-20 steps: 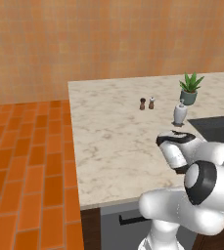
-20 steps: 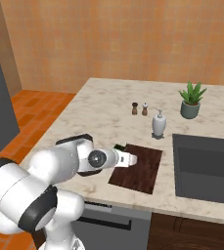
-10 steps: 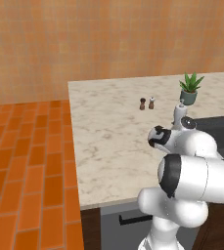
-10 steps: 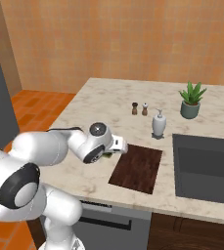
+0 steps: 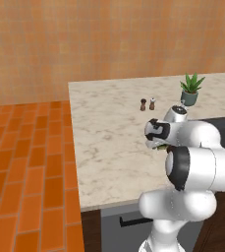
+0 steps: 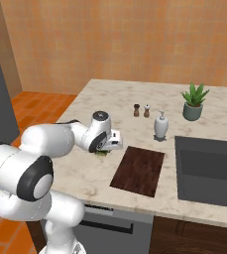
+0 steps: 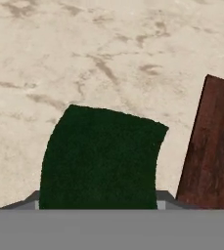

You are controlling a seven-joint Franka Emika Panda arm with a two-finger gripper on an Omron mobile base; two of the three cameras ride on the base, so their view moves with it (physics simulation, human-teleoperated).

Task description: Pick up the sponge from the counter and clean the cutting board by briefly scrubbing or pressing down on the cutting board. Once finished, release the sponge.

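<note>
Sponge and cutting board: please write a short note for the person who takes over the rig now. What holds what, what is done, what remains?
Gripper: shut on the sponge, low over the counter, just left of the cutting board.
Cutting board: flat on the counter in front of the soap bottle, left of the sink; nothing on it.
Done: sponge grasped.
Left: set the sponge down on the counter, off the board, then release it.
</note>
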